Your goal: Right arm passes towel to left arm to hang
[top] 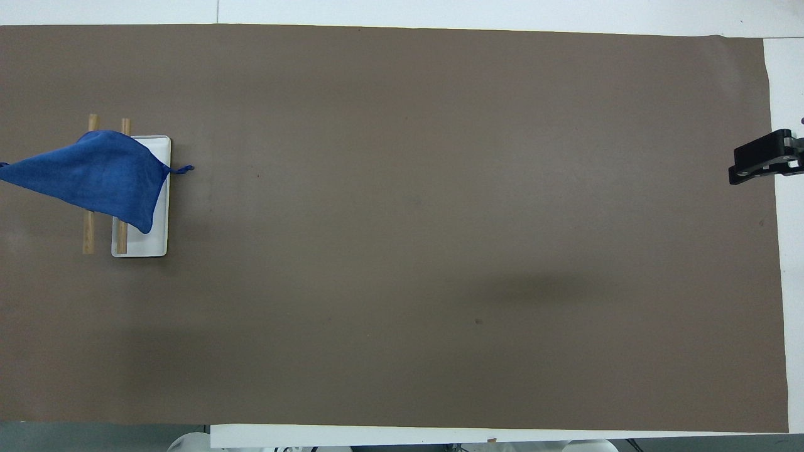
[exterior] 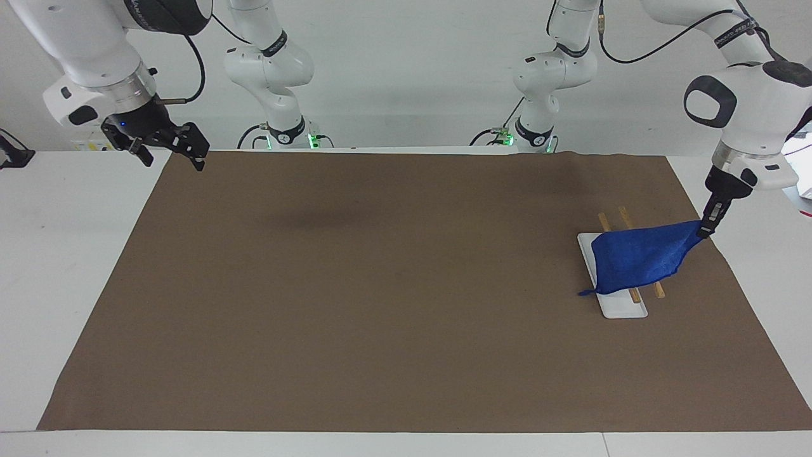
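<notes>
One corner of the small bright blue terry towel (exterior: pixel 637 257) is pinched in our slim black left hand (exterior: pixel 703 230); it drapes over the wooden two-rail rack (exterior: pixel 658 289) at our left arm's end. Our right hand (exterior: pixel 166 143) waits open, well apart.

A robotics lab is showing here: white Franka arms (exterior: pixel 739 95) are standing on bases with green lights, cables trailing against a bare white wall, over a white table (exterior: pixel 63 254) wearing a brown paper sheet (exterior: pixel 380 285).
</notes>
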`<action>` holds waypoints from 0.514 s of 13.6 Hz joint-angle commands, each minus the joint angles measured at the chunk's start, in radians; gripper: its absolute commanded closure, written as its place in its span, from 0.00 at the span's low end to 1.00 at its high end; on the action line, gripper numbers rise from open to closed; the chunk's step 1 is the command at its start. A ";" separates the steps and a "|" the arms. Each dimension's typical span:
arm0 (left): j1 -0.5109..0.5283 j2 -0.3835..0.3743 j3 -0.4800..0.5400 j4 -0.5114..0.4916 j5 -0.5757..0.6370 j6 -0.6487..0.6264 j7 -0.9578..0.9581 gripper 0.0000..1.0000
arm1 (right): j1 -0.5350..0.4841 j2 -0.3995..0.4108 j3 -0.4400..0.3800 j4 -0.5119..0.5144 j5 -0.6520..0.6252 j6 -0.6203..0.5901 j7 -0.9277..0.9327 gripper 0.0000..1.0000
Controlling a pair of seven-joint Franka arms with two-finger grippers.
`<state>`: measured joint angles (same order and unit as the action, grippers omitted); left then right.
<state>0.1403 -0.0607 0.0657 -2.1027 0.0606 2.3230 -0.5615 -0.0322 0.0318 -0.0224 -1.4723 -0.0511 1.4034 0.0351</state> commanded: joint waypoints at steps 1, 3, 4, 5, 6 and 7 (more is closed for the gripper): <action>0.024 -0.010 -0.010 -0.065 0.011 0.070 0.022 0.95 | -0.008 -0.026 0.001 -0.028 0.017 -0.006 -0.027 0.00; 0.042 -0.001 -0.012 -0.095 0.011 0.075 0.023 0.93 | -0.008 -0.026 0.001 -0.028 0.017 -0.006 -0.027 0.00; 0.047 0.004 -0.012 -0.098 0.011 0.076 0.023 0.92 | -0.008 -0.026 0.001 -0.028 0.017 -0.006 -0.027 0.00; 0.050 0.009 -0.010 -0.099 0.010 0.073 0.022 0.80 | -0.008 -0.026 0.001 -0.028 0.017 -0.006 -0.027 0.00; 0.050 0.012 -0.010 -0.099 0.008 0.070 0.020 0.56 | -0.008 -0.026 0.001 -0.028 0.017 -0.006 -0.027 0.00; 0.051 0.012 -0.010 -0.099 0.007 0.067 0.018 0.37 | -0.008 -0.026 0.001 -0.028 0.017 -0.006 -0.027 0.00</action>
<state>0.1730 -0.0452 0.0656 -2.1847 0.0606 2.3661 -0.5533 -0.0322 0.0316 -0.0224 -1.4726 -0.0511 1.4034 0.0351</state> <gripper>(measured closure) 0.819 0.000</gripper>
